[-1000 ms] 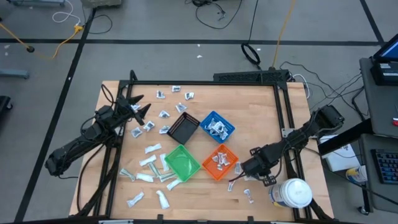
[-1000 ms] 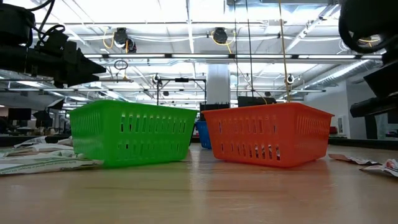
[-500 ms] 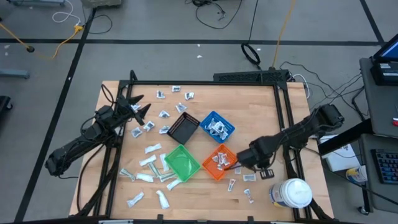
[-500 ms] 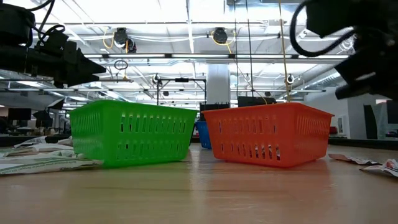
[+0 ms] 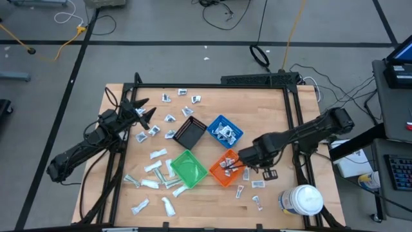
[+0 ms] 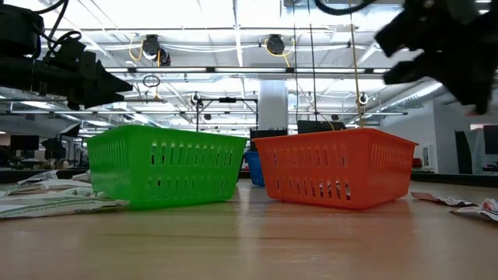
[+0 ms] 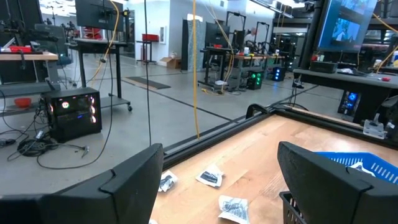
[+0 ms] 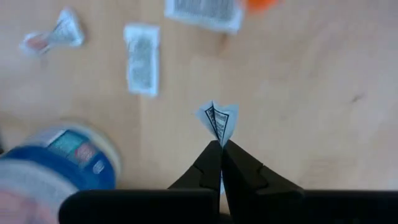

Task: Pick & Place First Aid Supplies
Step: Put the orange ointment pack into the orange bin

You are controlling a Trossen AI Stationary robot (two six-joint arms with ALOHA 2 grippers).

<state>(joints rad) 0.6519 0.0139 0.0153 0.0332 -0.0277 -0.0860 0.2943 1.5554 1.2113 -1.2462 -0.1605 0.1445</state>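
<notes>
Right pincer (image 8: pixel 220 144) has swung beside the orange bin (image 5: pixel 226 167), clenched on a packet (image 8: pixel 217 119).

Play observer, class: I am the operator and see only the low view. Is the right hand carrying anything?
Observer: Yes. The right wrist view shows the right hand shut on a small white packet.
Operator: Where is it?
Observer: From above, it is close by the orange bin, at its right edge.
Operator: And the left hand?
Observer: The left hand is open and empty, above the left side of the table.
</notes>
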